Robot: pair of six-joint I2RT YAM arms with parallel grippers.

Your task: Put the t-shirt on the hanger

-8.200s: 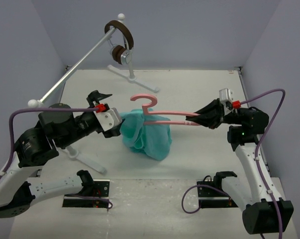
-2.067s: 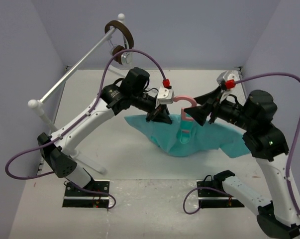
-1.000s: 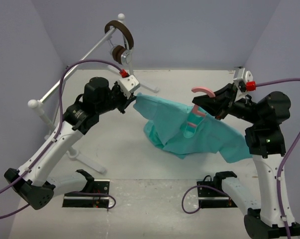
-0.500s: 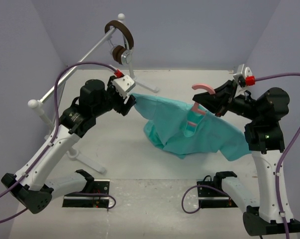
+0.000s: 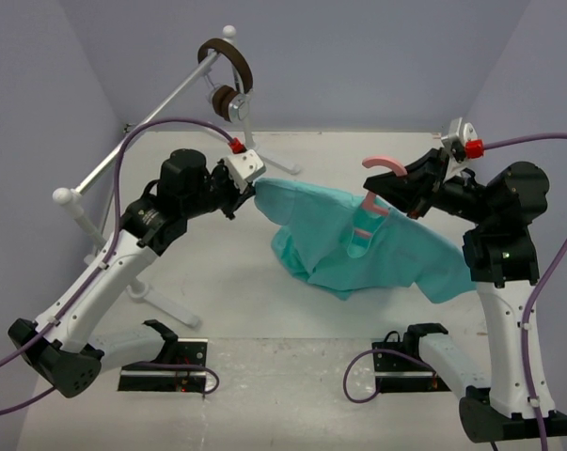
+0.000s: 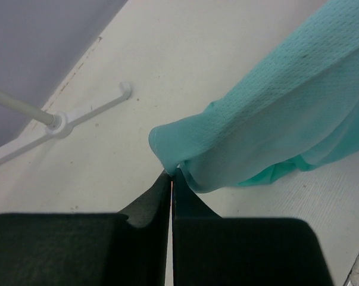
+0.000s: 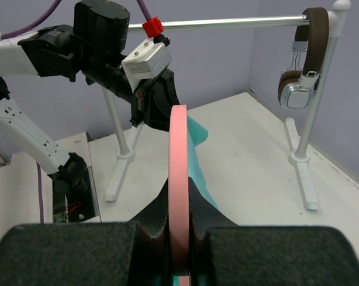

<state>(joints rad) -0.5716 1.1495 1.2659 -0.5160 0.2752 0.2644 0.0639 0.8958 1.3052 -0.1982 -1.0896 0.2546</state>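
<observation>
1. The left end effector is seen shut, with a hem corner of the t-shirt pinched at the very tips of its fingers.
2. The right end effector is clamped on the hanger, whose pink bar is seen edge-on between the fingers.
3. The t-shirt is stretched between the two end effectors. One end is raised at the left, the neck is threaded over the hanger at the right, and the middle sags toward the worktop.
4. The cloth is shown as plain teal-green with a fine mesh weave. The hanger's curved hook is left standing above it.
5. One t-shirt, one hanger, two end effectors, one white rail stand and one pair of brown headphones are counted.
</observation>
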